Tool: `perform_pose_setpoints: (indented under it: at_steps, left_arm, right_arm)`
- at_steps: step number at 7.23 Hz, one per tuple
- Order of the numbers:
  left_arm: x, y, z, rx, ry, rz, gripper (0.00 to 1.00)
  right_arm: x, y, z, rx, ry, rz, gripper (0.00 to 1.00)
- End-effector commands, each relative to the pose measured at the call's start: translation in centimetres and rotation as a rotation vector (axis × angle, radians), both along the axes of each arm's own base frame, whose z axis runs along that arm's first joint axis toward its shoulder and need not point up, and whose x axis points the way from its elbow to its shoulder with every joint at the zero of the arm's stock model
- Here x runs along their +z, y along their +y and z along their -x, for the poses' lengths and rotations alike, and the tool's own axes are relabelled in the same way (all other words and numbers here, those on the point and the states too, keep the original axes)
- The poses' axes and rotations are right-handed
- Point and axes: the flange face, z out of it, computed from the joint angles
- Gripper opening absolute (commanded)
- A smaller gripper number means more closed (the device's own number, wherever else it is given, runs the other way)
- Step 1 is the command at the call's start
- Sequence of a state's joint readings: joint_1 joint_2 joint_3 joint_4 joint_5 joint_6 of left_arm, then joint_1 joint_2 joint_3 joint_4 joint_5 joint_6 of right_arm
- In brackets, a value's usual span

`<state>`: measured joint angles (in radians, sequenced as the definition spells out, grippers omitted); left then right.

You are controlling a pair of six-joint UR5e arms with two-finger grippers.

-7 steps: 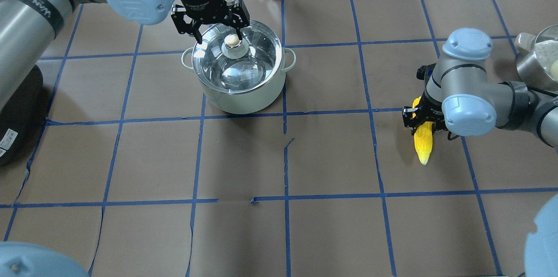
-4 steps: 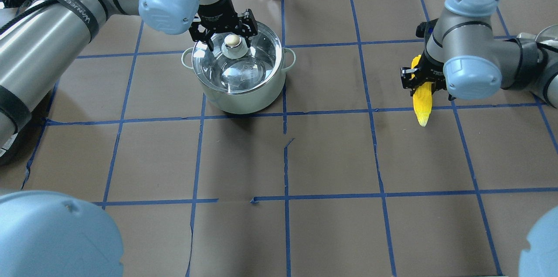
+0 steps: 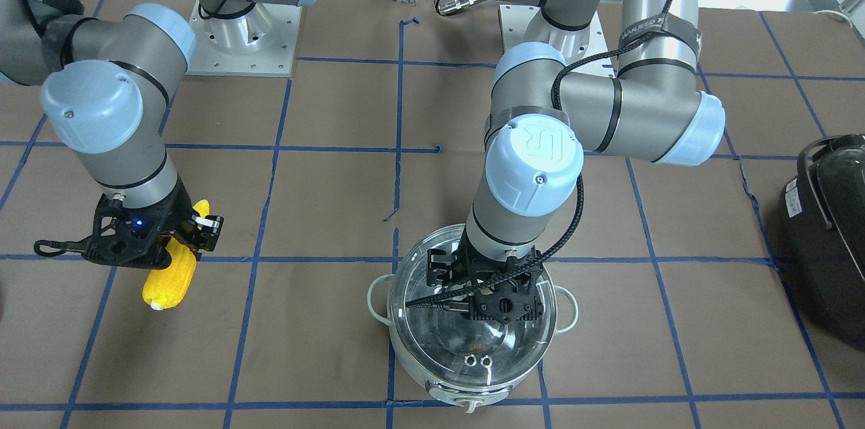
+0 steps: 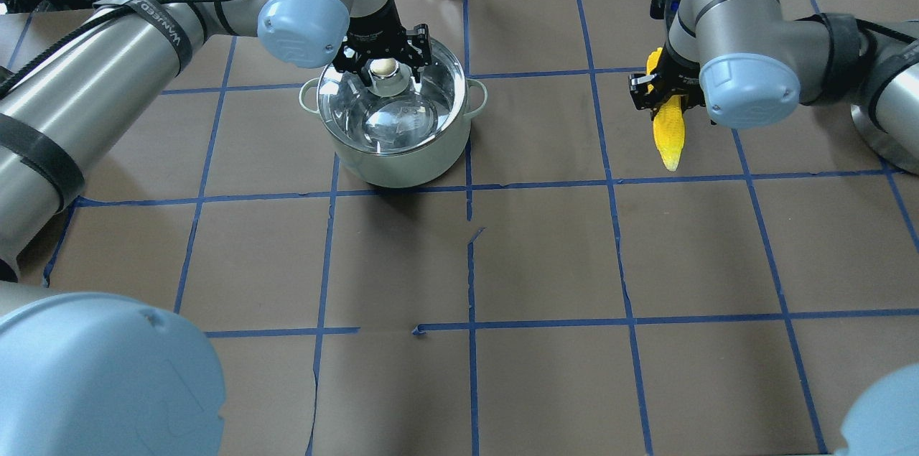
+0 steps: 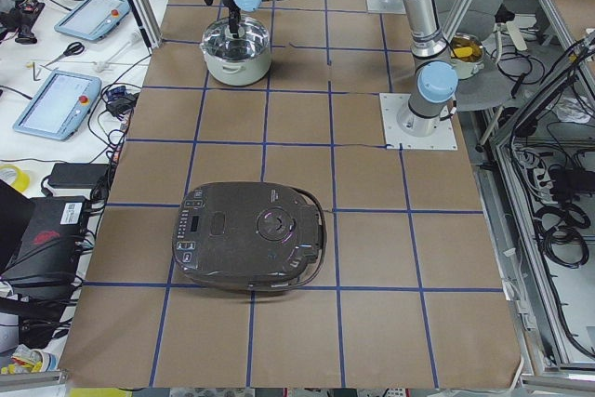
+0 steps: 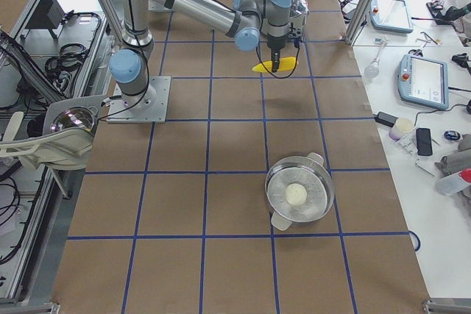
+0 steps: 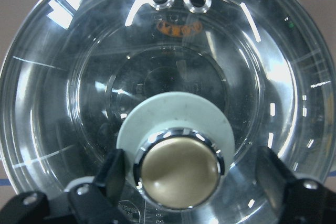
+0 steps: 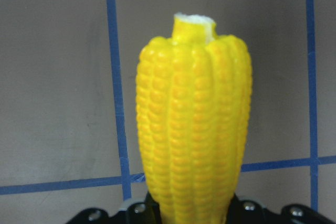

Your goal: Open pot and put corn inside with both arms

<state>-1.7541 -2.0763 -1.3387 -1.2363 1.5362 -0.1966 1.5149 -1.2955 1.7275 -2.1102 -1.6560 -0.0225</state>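
The mint-green pot [image 4: 402, 154] stands at the back left of the table with its glass lid [image 4: 423, 108] on. My left gripper [image 4: 385, 62] is open and low over the lid, one finger [image 7: 113, 174] on each side of the gold knob [image 7: 178, 170], with gaps showing between fingers and knob. The pot also shows in the front view [image 3: 466, 392]. My right gripper [image 4: 664, 98] is shut on the yellow corn [image 4: 670, 134] and holds it off the table, tapered end hanging out. The corn also shows in the front view [image 3: 169, 277] and the right wrist view [image 8: 194, 124].
A black appliance [image 5: 251, 234] sits on the table toward the robot's left end, also in the front view [image 3: 828, 240]. A second steel pot with a lid [image 6: 298, 196] stands toward the robot's right end. Brown paper with blue tape lines covers the table [image 4: 474, 262].
My left gripper has come down around the lid's knob. My right gripper has lifted the corn off the table and carried it toward the back and slightly toward the pot.
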Motion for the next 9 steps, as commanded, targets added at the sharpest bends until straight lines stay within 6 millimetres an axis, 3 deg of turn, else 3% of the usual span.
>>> perform_pose_setpoints:
  at_steps: [1,2,3,6,9]
  left_arm:
    - [1.0,0.3,0.0,-0.004,0.002,0.014,0.16]
    - [1.1,0.3,0.0,-0.004,0.000,0.014,0.09]
    - [1.5,0.4,0.0,-0.004,0.003,0.020,0.03]
    - [5.1,0.9,-1.2,0.010,0.007,0.072,0.00]
    - [6.1,0.0,-10.7,0.031,-0.012,0.028,0.00]
  right_arm:
    - [1.6,-0.6,-1.6,0.046,0.002,0.040,0.00]
    - [2.1,-0.8,-2.4,0.049,-0.002,0.053,0.00]
    - [2.7,-0.9,-4.4,0.077,-0.004,0.064,0.00]
    - [4.7,-1.7,-10.1,0.161,0.001,0.108,0.00]
    - [4.6,-0.4,-14.0,0.134,-0.008,0.101,0.00]
